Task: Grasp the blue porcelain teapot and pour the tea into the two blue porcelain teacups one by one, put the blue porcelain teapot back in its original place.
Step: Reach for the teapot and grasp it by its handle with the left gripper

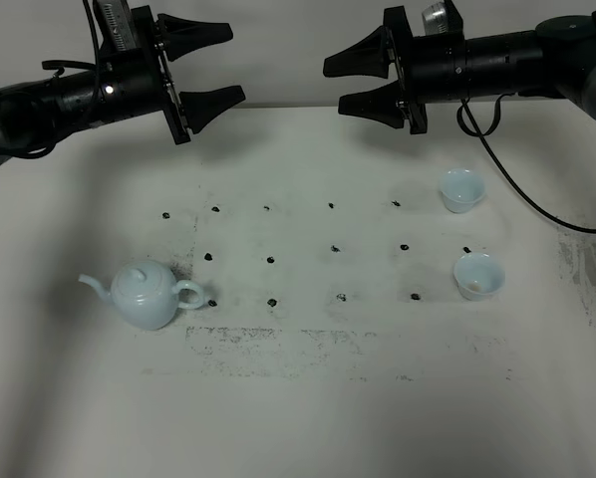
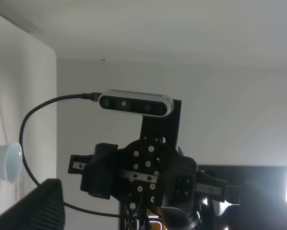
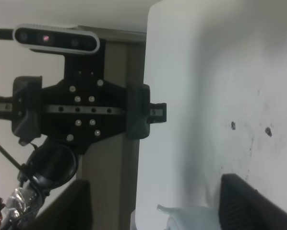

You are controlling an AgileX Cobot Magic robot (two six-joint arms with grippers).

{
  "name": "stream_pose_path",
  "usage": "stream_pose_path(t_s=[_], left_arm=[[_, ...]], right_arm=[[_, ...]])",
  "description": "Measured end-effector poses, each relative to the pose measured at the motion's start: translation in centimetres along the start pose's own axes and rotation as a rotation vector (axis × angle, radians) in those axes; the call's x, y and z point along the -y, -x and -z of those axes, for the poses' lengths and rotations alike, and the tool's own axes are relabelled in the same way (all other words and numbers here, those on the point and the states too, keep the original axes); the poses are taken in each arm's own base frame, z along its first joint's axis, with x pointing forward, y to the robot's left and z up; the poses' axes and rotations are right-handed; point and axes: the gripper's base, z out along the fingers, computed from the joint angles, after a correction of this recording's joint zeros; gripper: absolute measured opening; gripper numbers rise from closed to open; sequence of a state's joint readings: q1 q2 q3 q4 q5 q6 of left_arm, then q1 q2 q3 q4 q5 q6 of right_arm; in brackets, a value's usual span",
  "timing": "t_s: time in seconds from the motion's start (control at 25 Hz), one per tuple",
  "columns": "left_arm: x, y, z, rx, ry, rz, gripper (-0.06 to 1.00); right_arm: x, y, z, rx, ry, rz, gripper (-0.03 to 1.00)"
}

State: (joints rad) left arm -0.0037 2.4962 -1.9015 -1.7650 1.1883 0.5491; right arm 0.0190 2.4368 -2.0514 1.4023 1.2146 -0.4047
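The blue porcelain teapot (image 1: pixel 147 294) stood on the tabletop (image 1: pixel 308 398) at the left of the high view. It was upright with its lid on. Its long axis ran straight across: the spout (image 1: pixel 91 286) pointed to 9 o'clock and the loop handle (image 1: pixel 190 292) to 3 o'clock.

The left fingers (image 1: pixel 210 102) hung high over the far edge, spread wide apart and holding nothing. From them the teapot lay at about 7 o'clock, well apart and lower. The right fingers (image 1: pixel 370 102) were also parted and empty, and they faced the left pair across the middle. They were plainly farther from the pot, which sat at roughly 8 o'clock from them.

The two teacups, one farther back (image 1: pixel 460 189) and one nearer (image 1: pixel 477 275), stood upright on the right side, at about 4 to 5 o'clock from the right fingers.

By my reading the left arm was the nearer one to make the grasp. The handle was turned toward the middle of the tabletop, so the fingers would need to come down and close across the loop at the pot's 3 o'clock side. That would leave the spout pointing away from the cups until the pot was carried and turned.
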Motion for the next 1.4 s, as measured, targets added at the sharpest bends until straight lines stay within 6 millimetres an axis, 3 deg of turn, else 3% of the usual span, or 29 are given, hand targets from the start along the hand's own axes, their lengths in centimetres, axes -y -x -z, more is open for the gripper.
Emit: stream_pose_path(t_s=[0.8,0.92,1.08,1.2,1.32,1.4], left_arm=[[0.0,0.0,0.2,-0.001,0.008,-0.006,0.74],[1.1,-0.2,0.7,-0.031,0.067,-0.046,0.74],[5.9,-0.6,2.5,-0.049,0.145,-0.157,0.74],[10.5,-1.4,4.2,-0.049,0.214,-0.277,0.74],[15.1,-3.1,5.8,-0.053,0.316,-0.414,0.74],[17.2,-4.3,6.4,-0.068,0.408,-0.491,0.74]], right_arm=[[0.1,-0.1,0.0,-0.010,-0.022,0.060,0.58],[-0.6,0.2,0.3,-0.017,-0.058,0.122,0.58],[-3.6,0.5,1.5,-0.019,-0.149,0.256,0.58],[-7.0,0.3,3.2,-0.015,-0.255,0.378,0.58],[-9.8,-0.3,5.2,-0.010,-0.406,0.479,0.58],[-11.5,-0.8,6.7,0.003,-0.522,0.529,0.58]])
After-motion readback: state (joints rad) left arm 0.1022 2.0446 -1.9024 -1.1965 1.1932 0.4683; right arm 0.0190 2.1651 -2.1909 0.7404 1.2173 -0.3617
